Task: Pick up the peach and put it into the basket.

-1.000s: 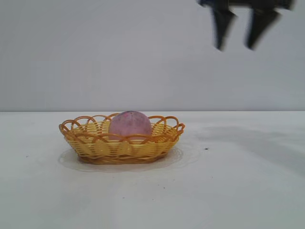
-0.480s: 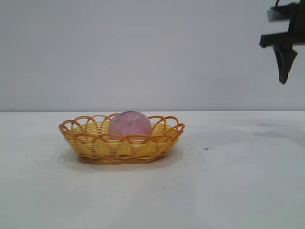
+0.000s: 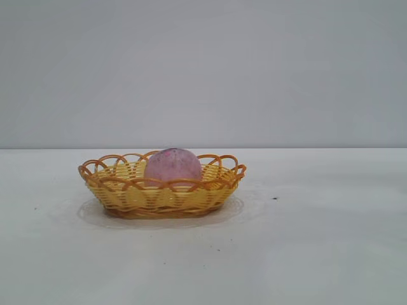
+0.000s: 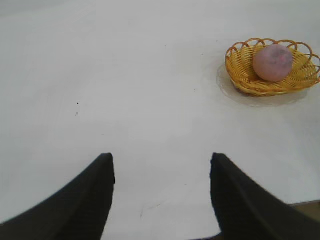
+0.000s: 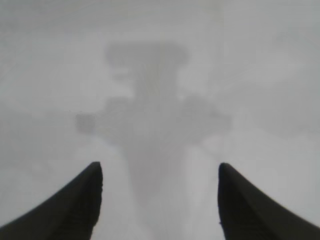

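Note:
The pink-mauve peach (image 3: 173, 166) lies inside the yellow basket (image 3: 127, 194) with the orange looped rim, left of the table's middle. Both also show in the left wrist view, the peach (image 4: 272, 62) in the basket (image 4: 240, 75), far from the gripper. My left gripper (image 4: 161, 160) is open and empty, over bare table well away from the basket. My right gripper (image 5: 159, 167) is open and empty over plain white table, with only its own shadow below. Neither gripper shows in the exterior view.
The white table (image 3: 305, 254) stretches around the basket. A few small dark specks lie on it, one to the right of the basket (image 3: 275, 198). A table edge shows near the left gripper (image 4: 305, 204).
The right gripper, high at the upper right a second ago, has moved right and left the exterior view. The peach and basket have not moved.

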`<state>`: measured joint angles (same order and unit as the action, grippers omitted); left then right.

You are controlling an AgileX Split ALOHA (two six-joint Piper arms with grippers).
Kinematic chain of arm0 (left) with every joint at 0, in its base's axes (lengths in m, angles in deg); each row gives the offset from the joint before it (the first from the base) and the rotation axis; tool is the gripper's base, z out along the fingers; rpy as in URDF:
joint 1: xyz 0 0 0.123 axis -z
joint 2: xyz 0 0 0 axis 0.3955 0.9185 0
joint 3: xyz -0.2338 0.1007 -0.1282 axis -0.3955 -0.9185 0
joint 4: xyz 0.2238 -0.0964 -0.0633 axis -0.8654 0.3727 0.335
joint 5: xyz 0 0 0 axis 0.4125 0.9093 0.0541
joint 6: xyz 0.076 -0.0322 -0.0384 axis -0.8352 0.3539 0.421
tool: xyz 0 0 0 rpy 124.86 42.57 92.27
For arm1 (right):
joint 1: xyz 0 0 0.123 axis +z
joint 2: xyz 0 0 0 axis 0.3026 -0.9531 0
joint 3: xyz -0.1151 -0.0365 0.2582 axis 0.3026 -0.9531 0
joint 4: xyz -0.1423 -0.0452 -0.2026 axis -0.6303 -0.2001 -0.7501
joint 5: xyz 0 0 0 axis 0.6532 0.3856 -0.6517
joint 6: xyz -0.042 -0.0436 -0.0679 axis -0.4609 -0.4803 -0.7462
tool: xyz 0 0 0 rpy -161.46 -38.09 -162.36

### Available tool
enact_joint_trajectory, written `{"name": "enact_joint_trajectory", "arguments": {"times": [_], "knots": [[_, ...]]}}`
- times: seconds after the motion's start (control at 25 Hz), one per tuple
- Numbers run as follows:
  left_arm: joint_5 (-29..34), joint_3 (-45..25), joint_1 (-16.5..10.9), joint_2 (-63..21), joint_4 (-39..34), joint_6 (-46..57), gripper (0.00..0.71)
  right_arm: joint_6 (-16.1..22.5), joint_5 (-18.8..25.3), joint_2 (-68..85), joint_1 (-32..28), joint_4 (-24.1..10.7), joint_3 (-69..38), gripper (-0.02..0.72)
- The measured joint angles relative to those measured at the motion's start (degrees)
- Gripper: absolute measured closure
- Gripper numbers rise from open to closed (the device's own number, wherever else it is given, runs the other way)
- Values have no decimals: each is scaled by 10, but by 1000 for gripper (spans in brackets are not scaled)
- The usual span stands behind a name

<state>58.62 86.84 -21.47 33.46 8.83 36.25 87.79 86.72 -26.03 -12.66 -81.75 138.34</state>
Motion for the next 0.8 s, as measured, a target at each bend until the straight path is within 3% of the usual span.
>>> {"name": "enact_joint_trajectory", "arguments": {"times": [0.28,0.52,0.56,0.64,0.68,0.8], "knots": [[0,0,0,0,0,0,335,0,23,231,0,19,-171,241],[0,0,0,0,0,0,335,0,28,484,0,20,-234,241],[0,0,0,0,0,0,335,0,26,528,0,20,-242,293],[0,0,0,0,0,0,335,-12,12,601,0,19,-257,293],[0,0,0,0,0,0,335,-23,0,637,0,19,-265,341],[0,0,0,0,0,0,335,-46,-25,718,0,20,-287,345]]}}
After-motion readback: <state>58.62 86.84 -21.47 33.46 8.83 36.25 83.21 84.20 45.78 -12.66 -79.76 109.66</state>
